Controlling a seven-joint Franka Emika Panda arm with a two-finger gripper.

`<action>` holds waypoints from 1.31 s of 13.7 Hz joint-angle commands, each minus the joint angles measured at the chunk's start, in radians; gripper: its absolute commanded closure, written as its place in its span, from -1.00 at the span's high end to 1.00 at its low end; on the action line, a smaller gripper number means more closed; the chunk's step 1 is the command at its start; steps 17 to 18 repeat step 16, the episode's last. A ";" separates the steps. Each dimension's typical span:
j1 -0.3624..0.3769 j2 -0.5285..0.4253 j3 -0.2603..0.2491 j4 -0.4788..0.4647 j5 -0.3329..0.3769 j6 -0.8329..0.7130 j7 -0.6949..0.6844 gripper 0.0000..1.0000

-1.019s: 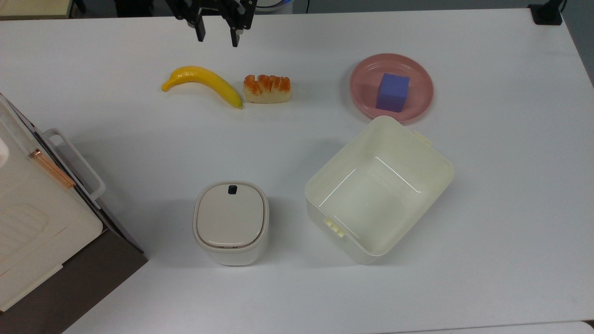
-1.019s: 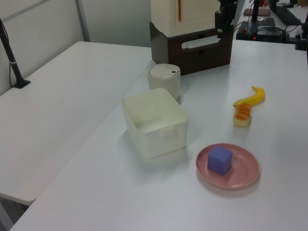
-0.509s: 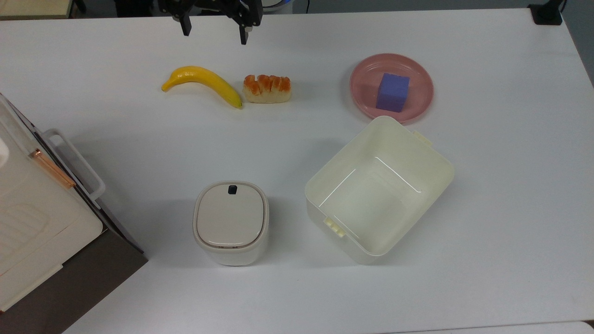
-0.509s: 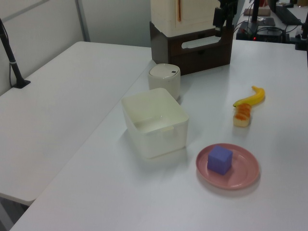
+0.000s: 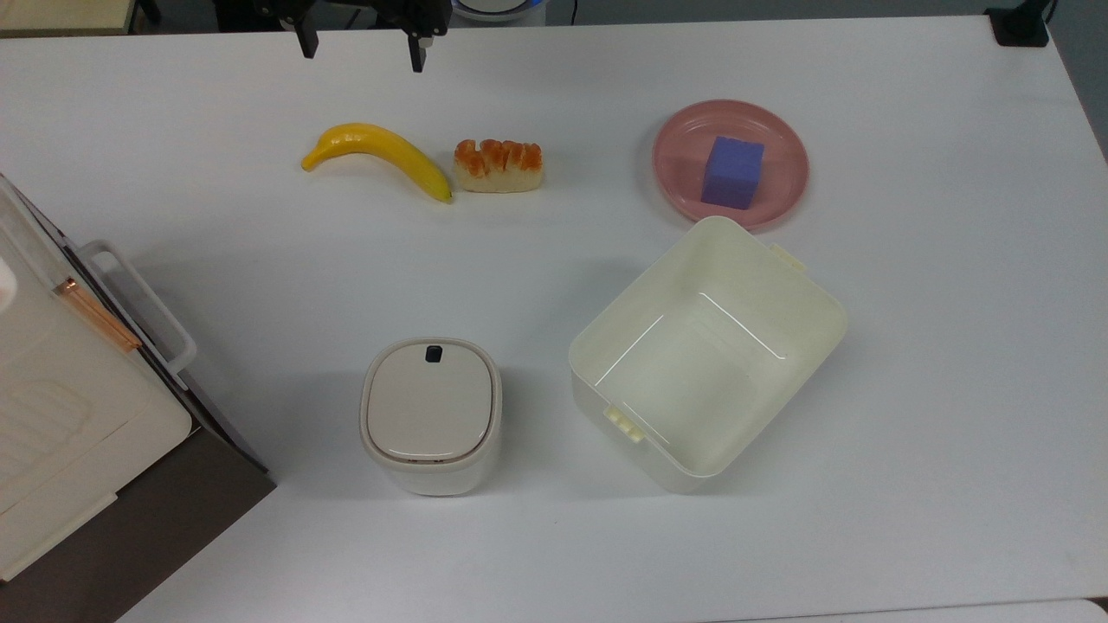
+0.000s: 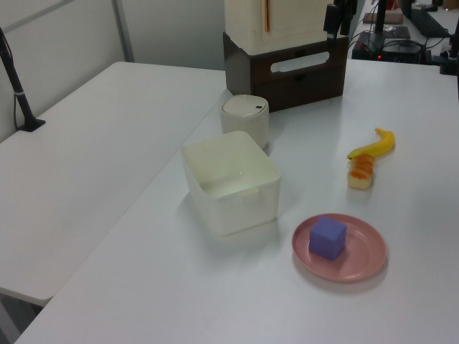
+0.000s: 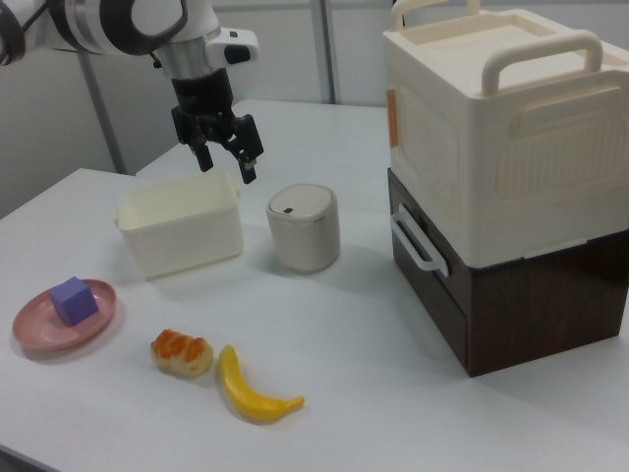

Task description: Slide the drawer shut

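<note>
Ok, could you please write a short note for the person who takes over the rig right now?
Gripper: open, holding nothing, up in the air at the top edge of the top view, above the banana.
Drawer: its dark front looks flush with the cabinet in the right view, and nothing touches its white handle.
Done: it seems closed.
Left: confirm this, and push it if a gap remains.

Lighting bright, even, overhead; soft short shadows under objects. Mild glare inside cream bin [image 5: 692, 363]. Focus acceptable throughout.
</note>
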 commanded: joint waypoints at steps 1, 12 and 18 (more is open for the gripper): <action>0.029 -0.050 -0.039 -0.020 0.039 0.000 -0.010 1.00; 0.339 -0.044 -0.381 -0.019 0.081 0.006 -0.010 1.00; 0.338 -0.044 -0.384 -0.019 0.084 0.005 -0.010 1.00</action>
